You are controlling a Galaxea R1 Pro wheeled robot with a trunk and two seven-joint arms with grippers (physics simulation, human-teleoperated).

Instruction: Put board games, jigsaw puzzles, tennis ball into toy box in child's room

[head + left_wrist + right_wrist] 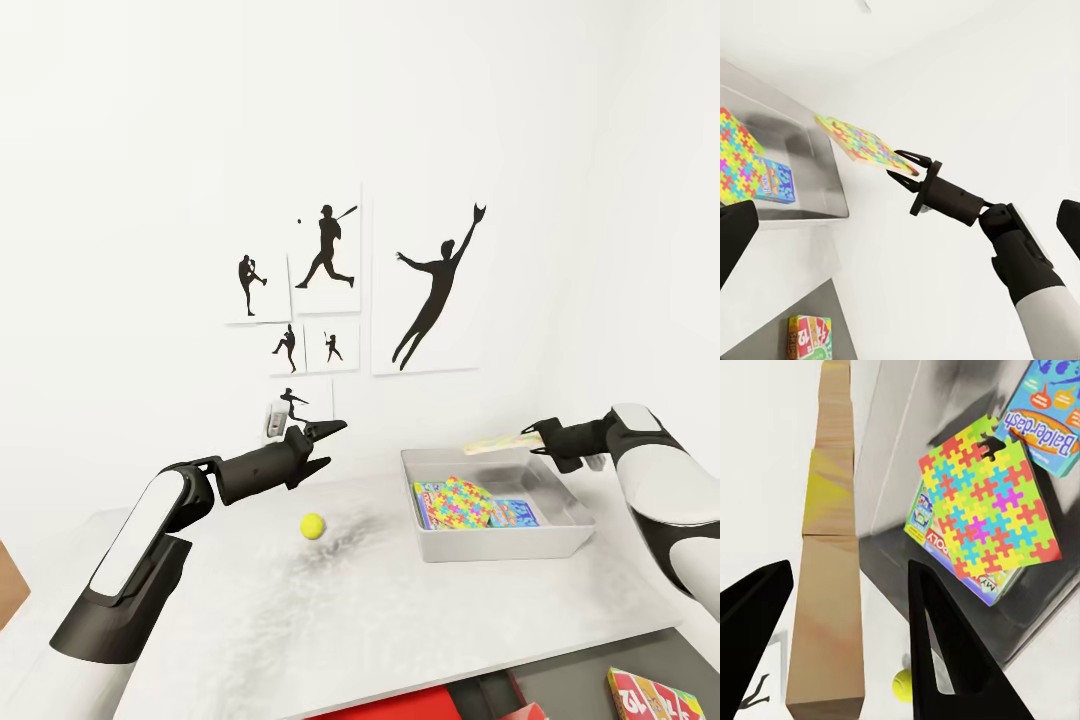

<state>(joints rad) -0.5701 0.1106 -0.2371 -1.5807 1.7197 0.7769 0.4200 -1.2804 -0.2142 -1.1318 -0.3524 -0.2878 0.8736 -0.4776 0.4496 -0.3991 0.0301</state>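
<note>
Black right gripper point(540, 440) pinches a thin multicoloured jigsaw puzzle sheet point(500, 442) above the shallow light-grey toy box point(560, 492). Left gripper point(335, 440) hovers open over the small yellow-green tennis ball point(312, 525).

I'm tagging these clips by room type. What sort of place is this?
Probably a child's bedroom or playroom: black baseball-player silhouette prints hang on the white wall, a shallow light-grey toy box on the pale grey table holds a bright multicoloured jigsaw puzzle sheet, and a small yellow-green tennis ball lies beside it.
</note>
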